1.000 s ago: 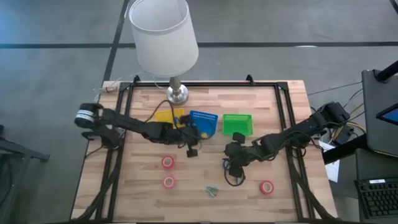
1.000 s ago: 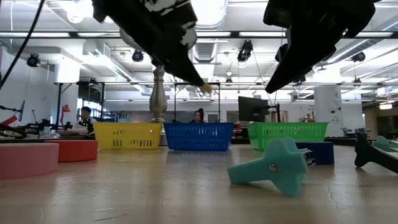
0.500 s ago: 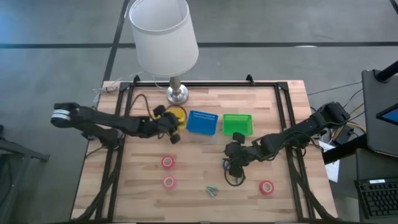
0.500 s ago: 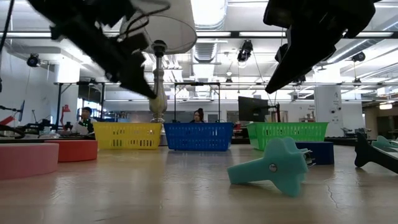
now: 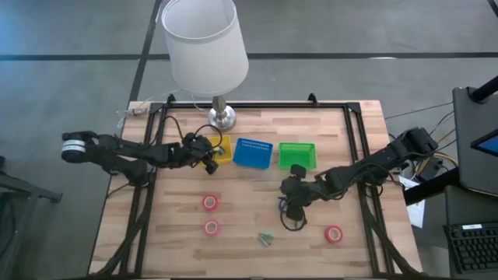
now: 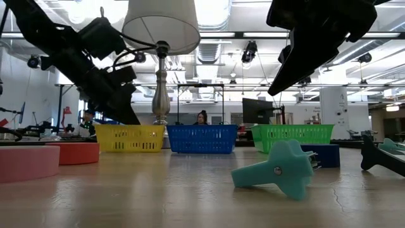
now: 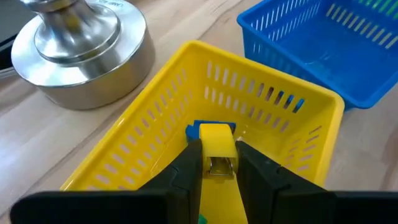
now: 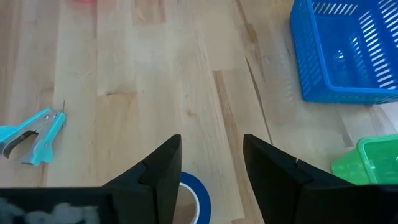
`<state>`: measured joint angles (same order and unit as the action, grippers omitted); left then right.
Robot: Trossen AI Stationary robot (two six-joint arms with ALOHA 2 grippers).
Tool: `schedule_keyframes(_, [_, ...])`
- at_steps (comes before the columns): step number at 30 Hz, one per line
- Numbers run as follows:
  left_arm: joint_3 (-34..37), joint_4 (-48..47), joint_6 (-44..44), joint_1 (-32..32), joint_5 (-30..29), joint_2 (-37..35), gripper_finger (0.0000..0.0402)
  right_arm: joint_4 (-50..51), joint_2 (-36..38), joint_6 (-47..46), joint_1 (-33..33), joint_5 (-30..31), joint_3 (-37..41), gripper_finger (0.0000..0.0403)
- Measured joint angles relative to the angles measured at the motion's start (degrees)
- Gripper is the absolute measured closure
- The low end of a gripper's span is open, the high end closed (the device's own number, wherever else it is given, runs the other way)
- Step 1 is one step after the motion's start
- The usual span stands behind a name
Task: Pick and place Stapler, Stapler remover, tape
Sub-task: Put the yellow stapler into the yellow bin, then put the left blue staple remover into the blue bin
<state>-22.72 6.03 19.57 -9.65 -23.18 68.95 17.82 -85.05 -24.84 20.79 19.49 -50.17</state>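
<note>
On the slatted wooden desk (image 5: pixel 257 218), the left tool (image 7: pixel 214 163) pinches a yellow stapler (image 7: pixel 216 142) over the yellow plastic basket (image 7: pixel 261 102), apparently to drop it inside. The right tool (image 8: pixel 208 163), spread, hovers above the blue tape roll (image 8: pixel 194 198), seemingly ready to grasp.

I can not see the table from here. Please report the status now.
Left gripper shut on yellow stapler, over the yellow basket. Right gripper open above blue tape. Red tapes and teal remover wait on the table. No obstruction.
</note>
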Motion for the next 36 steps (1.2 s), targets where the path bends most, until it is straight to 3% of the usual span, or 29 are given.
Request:
schedule_keyframes(8, [0.00, -0.02, -0.60, 0.00, 0.02, 0.00, 0.0312, -0.04, 0.00, -0.01, -0.49, 0.00, 0.11, 0.0232])
schedule_keyframes(18, [0.37, -0.03, -0.63, 0.02, 0.02, 0.00, 0.0249, -0.06, -0.05, -0.02, -0.49, -0.01, 0.13, 0.0229])
schedule_keyframes(25, [-0.85, 2.01, -0.81, 0.11, 0.48, 0.02, 0.0241, -0.06, -0.05, -0.02, -0.46, -0.02, 0.13, 0.0231])
schedule_keyframes(36, [-2.17, 17.99, -2.15, 2.66, 17.77, 0.02, 0.0253, -0.11, -0.05, -0.04, -0.46, -0.06, 0.28, 0.0232])
